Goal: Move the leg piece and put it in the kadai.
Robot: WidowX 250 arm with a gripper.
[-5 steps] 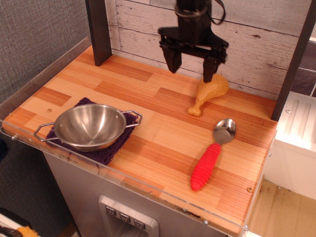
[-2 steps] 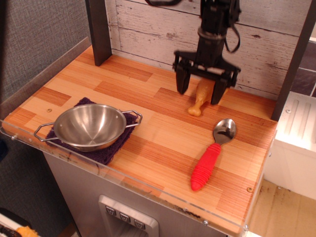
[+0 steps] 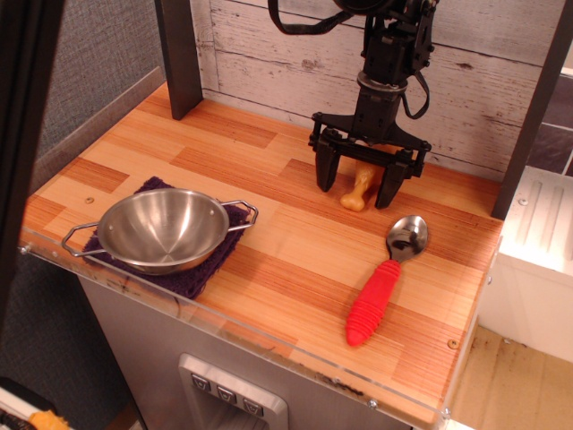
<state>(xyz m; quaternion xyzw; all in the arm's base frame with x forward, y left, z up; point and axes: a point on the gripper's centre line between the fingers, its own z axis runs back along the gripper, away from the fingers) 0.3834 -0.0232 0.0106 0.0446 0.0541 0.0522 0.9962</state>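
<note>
While claw [image 3: 357,186] stands spread | leg piece [image 3: 360,186] lies between its fingers | kadai [image 3: 163,229] well apart

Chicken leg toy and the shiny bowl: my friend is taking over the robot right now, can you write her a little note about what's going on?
Gripper: open, lowered at the back of the table, one finger on each side of the leg piece, not closed on it.
Leg piece: lying on the wooden table near the back wall, knobbed end toward the front.
Kadai: empty, sitting on the purple cloth at the front left.
Red-handled spoon: front right, out of the way.
Done: gripper lined up over the leg piece.
Left: close, lift, carry to the kadai, release.
</note>
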